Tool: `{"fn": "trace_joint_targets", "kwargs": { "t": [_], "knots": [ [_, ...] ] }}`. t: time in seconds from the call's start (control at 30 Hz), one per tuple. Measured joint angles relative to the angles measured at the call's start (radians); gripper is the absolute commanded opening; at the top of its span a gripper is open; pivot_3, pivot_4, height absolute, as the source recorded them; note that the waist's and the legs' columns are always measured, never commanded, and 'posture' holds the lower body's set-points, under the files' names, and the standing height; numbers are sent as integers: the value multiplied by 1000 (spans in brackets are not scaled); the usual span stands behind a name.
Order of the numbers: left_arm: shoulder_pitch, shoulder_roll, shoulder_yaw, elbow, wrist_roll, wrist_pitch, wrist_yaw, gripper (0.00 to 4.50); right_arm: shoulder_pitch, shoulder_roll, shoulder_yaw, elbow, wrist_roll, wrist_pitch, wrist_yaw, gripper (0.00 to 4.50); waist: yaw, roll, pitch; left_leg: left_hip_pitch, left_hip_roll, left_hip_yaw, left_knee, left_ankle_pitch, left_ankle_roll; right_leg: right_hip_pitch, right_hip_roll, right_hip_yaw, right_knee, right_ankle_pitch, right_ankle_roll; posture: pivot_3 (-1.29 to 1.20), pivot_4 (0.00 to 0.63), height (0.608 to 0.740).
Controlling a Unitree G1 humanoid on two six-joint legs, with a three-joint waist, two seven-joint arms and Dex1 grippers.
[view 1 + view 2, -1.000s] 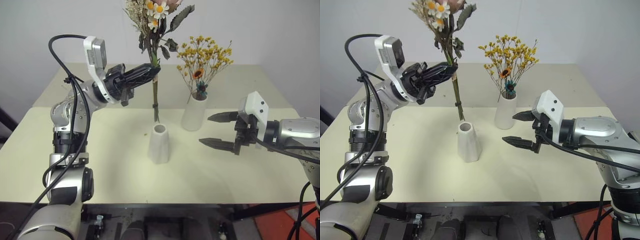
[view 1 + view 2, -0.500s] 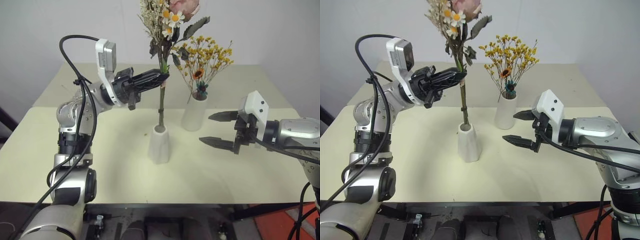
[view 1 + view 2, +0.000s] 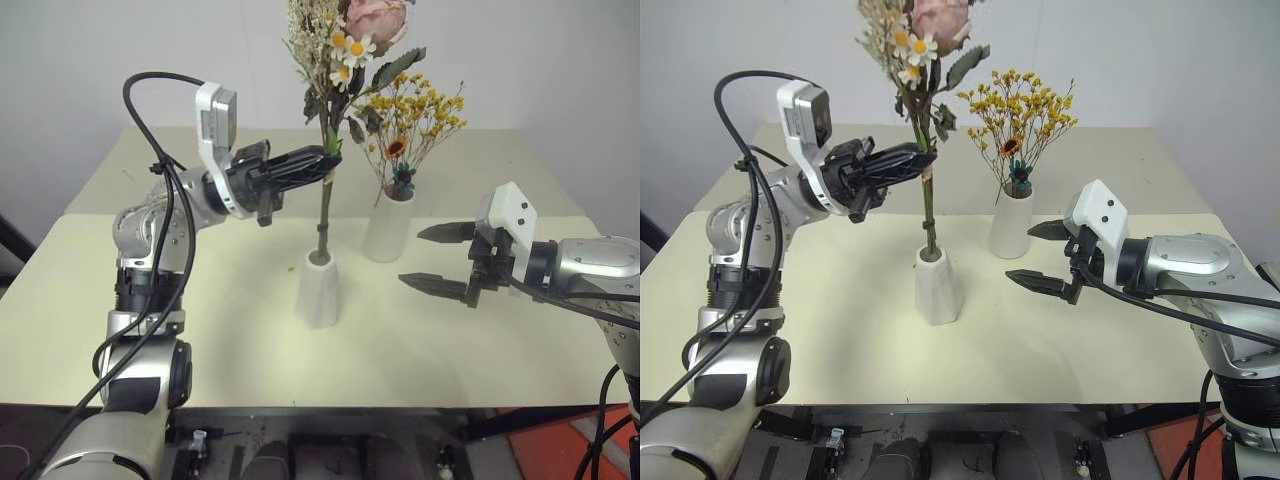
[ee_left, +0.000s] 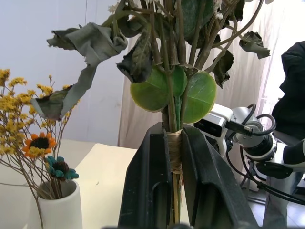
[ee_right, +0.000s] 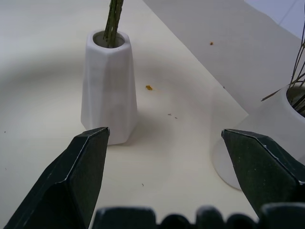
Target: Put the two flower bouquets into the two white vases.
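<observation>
The bouquet of pink roses, white daisies and green leaves [image 3: 345,45] stands upright, its stems reaching down into the mouth of the shorter cone-shaped white vase [image 3: 320,292] at the table's middle. My left gripper [image 3: 326,160] is shut on the stems [image 4: 174,157] well above that vase. The yellow-orange bouquet [image 3: 410,112] with its small sunflower sits in the taller white vase [image 3: 389,226], behind and to the right. My right gripper [image 3: 412,258] hovers open to the right of both vases, with nothing between its fingers. The right wrist view has the shorter vase [image 5: 108,90] ahead.
The cream table [image 3: 200,330] has a seam running across it behind the vases and open surface to the left and front. A white wall rises behind. A person's dark sleeve [image 4: 293,86] is at the edge of the left wrist view.
My left gripper has carried the rose bouquet to the right and slightly down. Its stem ends went from hanging behind the shorter vase into its mouth. The right gripper has stayed still.
</observation>
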Motion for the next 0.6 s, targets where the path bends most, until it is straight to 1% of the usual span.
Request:
{"fn": "trace_joint_targets", "kwargs": {
  "t": [0.47, 0.6],
  "knots": [
    [40, 8, -14, -10, 22, -14, 0, 114, 0, 7, 2, 4, -16, 0, 2, 4500, 0, 0, 0, 0, 0, 0, 0, 0, 0, 0, 0, 0, 0, 0, 0, 0, 150, 740],
    [64, 4, -20, -10, 39, -45, -2, 114, 0, 9, 2, 4, -19, 0, 2, 4500, 0, 0, 0, 0, 0, 0, 0, 0, 0, 0, 0, 0, 0, 0, 0, 0, 150, 740]
  ]
}}
